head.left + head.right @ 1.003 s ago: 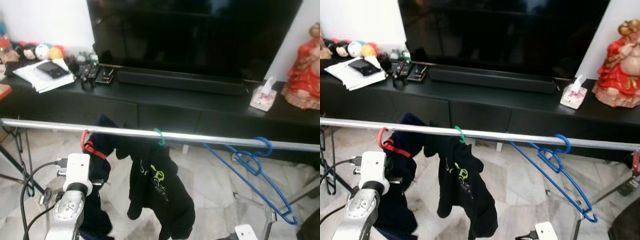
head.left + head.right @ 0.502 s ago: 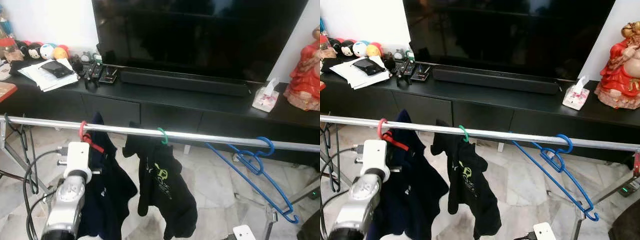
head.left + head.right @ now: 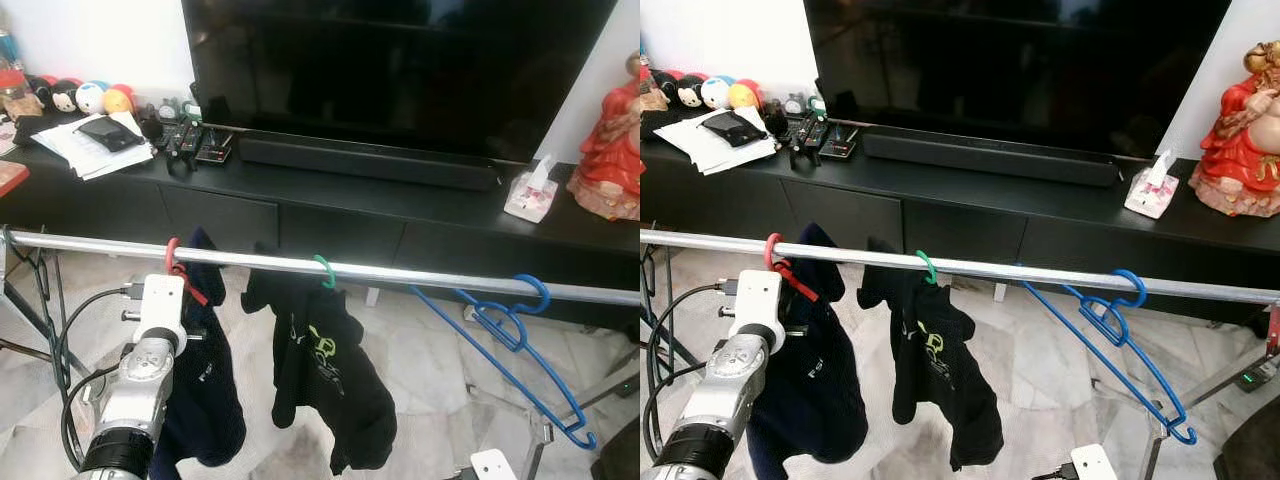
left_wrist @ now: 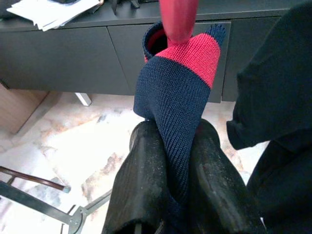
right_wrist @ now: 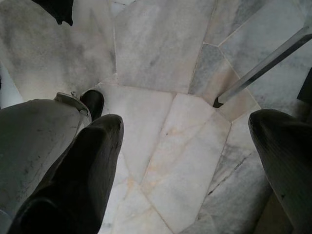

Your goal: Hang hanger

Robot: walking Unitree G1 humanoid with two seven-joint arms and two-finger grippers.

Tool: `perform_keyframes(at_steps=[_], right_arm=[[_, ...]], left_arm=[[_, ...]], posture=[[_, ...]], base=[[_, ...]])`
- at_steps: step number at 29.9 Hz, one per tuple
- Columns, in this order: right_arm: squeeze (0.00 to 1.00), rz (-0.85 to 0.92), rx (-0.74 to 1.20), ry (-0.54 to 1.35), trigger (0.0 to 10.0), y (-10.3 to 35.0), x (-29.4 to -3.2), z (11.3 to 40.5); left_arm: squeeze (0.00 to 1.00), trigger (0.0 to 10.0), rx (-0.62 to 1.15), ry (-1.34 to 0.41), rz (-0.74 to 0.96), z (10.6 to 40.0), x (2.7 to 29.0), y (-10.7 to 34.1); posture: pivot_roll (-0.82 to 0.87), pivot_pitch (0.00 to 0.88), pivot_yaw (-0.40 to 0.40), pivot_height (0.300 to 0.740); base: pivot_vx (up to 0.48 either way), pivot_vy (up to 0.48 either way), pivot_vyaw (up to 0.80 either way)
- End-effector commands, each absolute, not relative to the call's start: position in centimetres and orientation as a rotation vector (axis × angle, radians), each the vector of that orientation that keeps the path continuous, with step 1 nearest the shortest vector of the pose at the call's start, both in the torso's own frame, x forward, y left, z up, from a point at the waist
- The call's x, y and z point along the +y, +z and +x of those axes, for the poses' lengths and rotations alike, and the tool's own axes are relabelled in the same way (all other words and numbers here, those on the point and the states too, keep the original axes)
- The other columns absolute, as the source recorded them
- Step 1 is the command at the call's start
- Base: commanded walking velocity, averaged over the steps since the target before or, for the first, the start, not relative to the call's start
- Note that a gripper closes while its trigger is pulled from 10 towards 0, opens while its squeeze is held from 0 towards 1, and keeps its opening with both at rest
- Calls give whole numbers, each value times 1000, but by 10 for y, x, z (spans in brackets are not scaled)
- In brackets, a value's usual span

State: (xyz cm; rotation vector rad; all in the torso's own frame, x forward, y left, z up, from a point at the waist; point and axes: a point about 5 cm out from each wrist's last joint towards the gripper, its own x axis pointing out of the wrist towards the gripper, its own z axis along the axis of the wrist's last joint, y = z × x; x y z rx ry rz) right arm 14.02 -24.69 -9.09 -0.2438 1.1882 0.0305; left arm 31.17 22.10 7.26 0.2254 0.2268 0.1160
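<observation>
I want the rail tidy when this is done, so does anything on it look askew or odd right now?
Yes. The blue hanger hangs bare and steeply tilted, one end drooping low. The black garment on the green hook is bunched rather than spread. The left hand pinches the navy garment under the red hanger.

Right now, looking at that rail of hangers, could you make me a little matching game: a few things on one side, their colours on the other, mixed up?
Things:
1. hanger with the navy garment
2. hanger with the black hoodie
3. empty hangers
4. statue

Colours:
A. blue
B. red and gold
C. red
D. green

Pairs: 1-C, 2-D, 3-A, 4-B.

All the hangers hook over the silver rail. The left pincer grips the navy garment.
</observation>
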Motion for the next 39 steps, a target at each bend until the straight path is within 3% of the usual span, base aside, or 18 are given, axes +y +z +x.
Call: perform_keyframes(at_steps=[1, 6, 7, 8, 9, 10, 24, 39], right_arm=[[0, -255, 1189, 21, 10000, -89, -253, 139], [0, -260, 1189, 23, 10000, -89, -254, 139], [0, -261, 1190, 24, 10000, -89, -254, 139], [0, -262, 1189, 25, 10000, -89, -254, 139], [0, -262, 1189, 26, 10000, -89, -254, 139], [0, -262, 1189, 28, 10000, -89, -253, 140], [0, -275, 1187, 44, 10000, -89, -252, 141], [0, -270, 1197, 40, 10000, -91, -252, 135]], left_arm=[[0, 10000, 249, 103, 235, 304, 216, 63], [0, 10000, 230, 115, 231, 298, 215, 61], [94, 10000, 224, 123, 225, 297, 215, 61], [478, 10000, 217, 129, 221, 296, 215, 61], [933, 10000, 209, 135, 216, 295, 216, 62], [1000, 10000, 199, 142, 212, 294, 216, 63], [1000, 10000, 126, 149, 190, 282, 210, 69], [1000, 10000, 11, 128, 173, 244, 196, 77]], posture=[[34, 0, -80, 740], [40, 0, -82, 740], [41, 0, -82, 740], [41, 0, -82, 740], [41, 0, -82, 740], [43, 0, -81, 740], [41, 0, -81, 740], [71, 0, -81, 740]], base=[[0, 0, 0], [0, 0, 0], [0, 0, 0], [0, 0, 0], [0, 0, 0], [0, 0, 0], [0, 0, 0], [0, 0, 0]])
